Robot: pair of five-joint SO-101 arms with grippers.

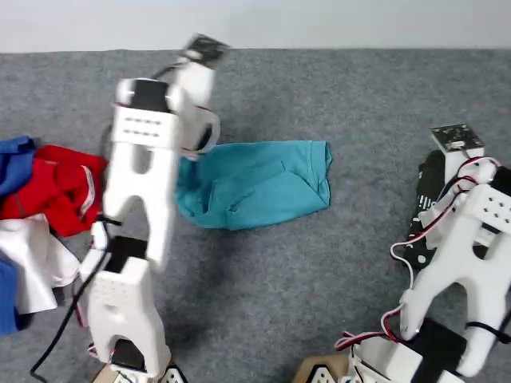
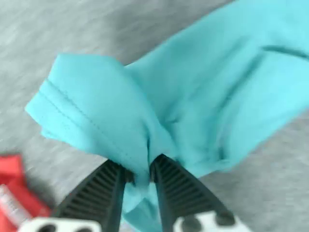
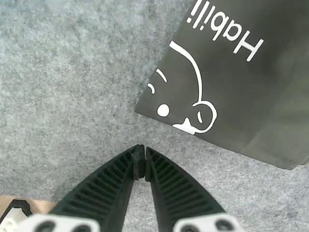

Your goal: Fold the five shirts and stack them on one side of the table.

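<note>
The left gripper (image 2: pixel 141 168) is pinched onto a bunched fold of the teal shirt (image 2: pixel 193 96). Its ribbed black fingers (image 2: pixel 104 186) are almost together with only cloth between them, and a hemmed corner of the fabric flops over just beyond the tips. In the high view that arm stands over the shirt's left end, while the rest of the teal shirt (image 1: pixel 259 185) lies loosely folded and rumpled near the middle of the grey table (image 1: pixel 335 96). The right gripper (image 3: pixel 141 163) is closed, tips touching and nothing held, and hangs above bare grey surface just beside the edge of a black shirt (image 3: pixel 231 77) with a white print. This shirt lies flat at the right side of the table, partly hidden under the right arm when seen from above (image 1: pixel 429 195). At the table's left edge, apart from the teal shirt, a crumpled heap holds a red shirt (image 1: pixel 60 187), a blue shirt (image 1: pixel 14 159) behind it and a white shirt (image 1: pixel 32 251) in front, each touching the next
</note>
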